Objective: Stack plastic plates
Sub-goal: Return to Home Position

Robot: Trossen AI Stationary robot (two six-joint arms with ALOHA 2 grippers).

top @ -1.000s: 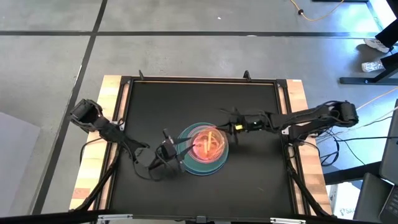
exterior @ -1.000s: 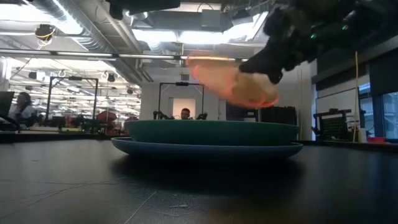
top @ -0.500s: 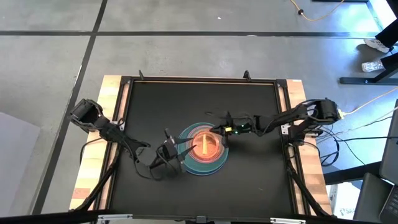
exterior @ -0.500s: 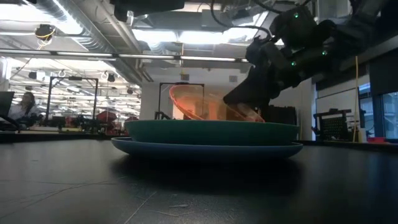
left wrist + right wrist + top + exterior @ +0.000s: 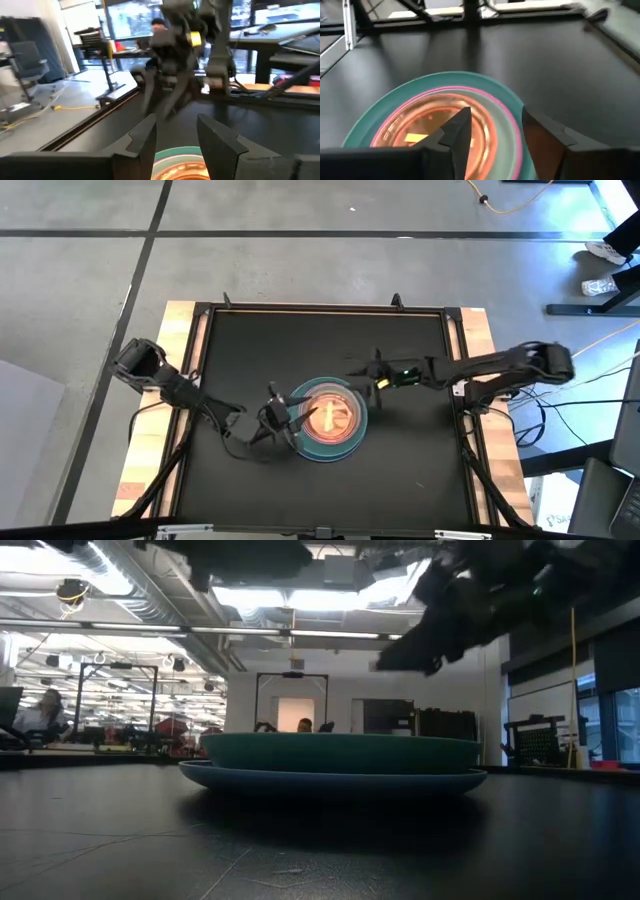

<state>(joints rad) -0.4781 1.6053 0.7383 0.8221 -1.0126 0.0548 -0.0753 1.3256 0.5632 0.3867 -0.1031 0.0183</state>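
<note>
The plastic plates stand as one stack in the middle of the black table. A translucent orange dish [image 5: 330, 415] lies on top, its base inside a pink plate [image 5: 513, 140], with a teal plate [image 5: 340, 750] and a blue-grey plate [image 5: 330, 781] lower down. My left gripper [image 5: 292, 420] hovers open above the stack's left rim, with the orange dish [image 5: 180, 169] below its fingers. My right gripper [image 5: 368, 383] hangs open above the stack's far right rim, clear of the orange dish [image 5: 432, 127].
The black tabletop has free room all round the stack, out to the wooden frame [image 5: 180, 380] at its sides. Beyond the table, a person [image 5: 40, 710] sits at the left and another person [image 5: 305, 725] shows behind the stack.
My right gripper has brought the tilted orange dish down onto the stack, opened and let go. It has then drawn back up and toward the table's right edge. The dish now lies level on top of the stack.
</note>
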